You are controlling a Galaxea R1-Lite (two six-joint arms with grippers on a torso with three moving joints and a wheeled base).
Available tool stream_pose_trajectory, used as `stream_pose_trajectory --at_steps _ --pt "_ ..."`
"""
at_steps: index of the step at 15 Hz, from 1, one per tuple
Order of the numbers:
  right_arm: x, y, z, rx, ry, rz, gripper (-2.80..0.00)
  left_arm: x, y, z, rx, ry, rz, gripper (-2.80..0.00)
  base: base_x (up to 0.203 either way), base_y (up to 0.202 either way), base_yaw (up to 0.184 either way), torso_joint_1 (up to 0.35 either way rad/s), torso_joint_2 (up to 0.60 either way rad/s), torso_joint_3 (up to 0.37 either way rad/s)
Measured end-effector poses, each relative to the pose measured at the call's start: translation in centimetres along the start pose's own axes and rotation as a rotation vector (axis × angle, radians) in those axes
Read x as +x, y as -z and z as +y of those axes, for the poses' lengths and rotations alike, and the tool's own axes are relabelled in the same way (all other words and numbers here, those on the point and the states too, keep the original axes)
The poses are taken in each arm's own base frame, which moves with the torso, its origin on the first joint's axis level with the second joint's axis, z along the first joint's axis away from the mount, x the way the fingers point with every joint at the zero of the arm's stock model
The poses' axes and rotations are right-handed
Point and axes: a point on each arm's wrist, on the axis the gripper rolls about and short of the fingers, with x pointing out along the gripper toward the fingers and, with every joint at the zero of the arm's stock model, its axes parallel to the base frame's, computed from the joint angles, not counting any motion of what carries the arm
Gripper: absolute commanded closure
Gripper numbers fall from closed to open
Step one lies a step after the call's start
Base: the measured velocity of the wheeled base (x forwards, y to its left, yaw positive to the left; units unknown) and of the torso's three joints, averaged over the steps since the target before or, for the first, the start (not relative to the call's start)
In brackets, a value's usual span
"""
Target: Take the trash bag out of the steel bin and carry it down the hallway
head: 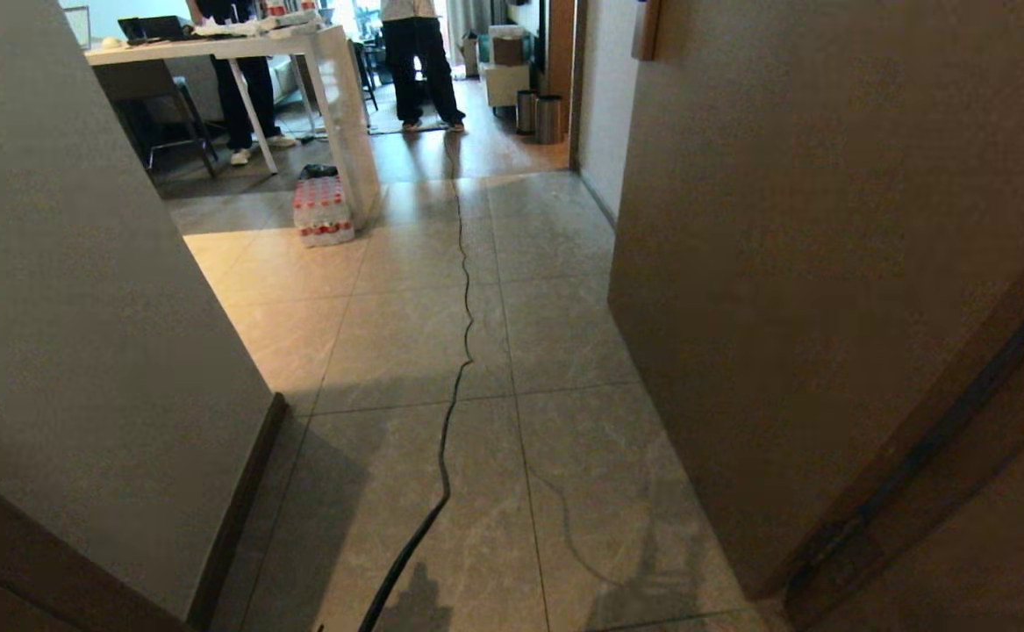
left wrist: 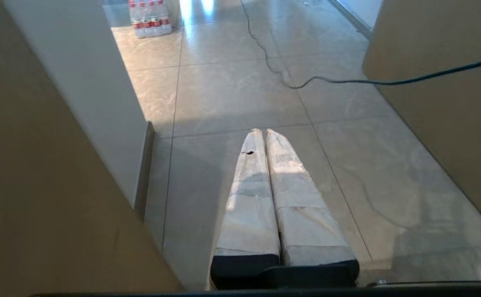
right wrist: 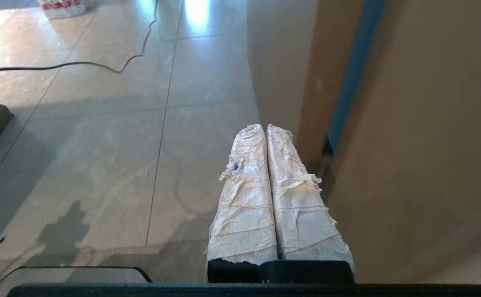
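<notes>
Steel bin (head: 549,118): small dark cylinder with a brushed sheen, standing on the wood floor at the far end of the hallway (head: 476,369), just beside a second similar bin, near the right wall. The trash bag cannot be made out. A black cable (head: 463,290) runs along the grey tiles. Left hand (left wrist: 262,133) and right hand (right wrist: 264,127), tape-wrapped fingers pressed together, hold nothing.

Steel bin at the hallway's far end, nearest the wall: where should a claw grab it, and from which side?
Probably its top rim, from above on the open floor side: the small cylindrical steel bin stands upright, hemmed by the pale wall on one side and a second steel bin on the other.
</notes>
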Motion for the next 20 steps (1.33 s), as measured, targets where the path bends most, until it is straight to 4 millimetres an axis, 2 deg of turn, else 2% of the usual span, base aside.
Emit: stream_pose_trajectory --at_steps 9,20 --pt "0.0 0.0 0.0 0.0 0.0 0.0 0.0 0.0 0.0 0.0 0.004 -0.001 0.0 0.0 0.189 0.0 0.0 0.002 0.0 0.002" --pt "0.0 0.0 0.0 0.0 0.0 0.0 0.0 0.0 0.0 0.0 -0.001 0.0 0.0 0.0 0.008 0.0 0.0 0.0 0.0 -0.001"
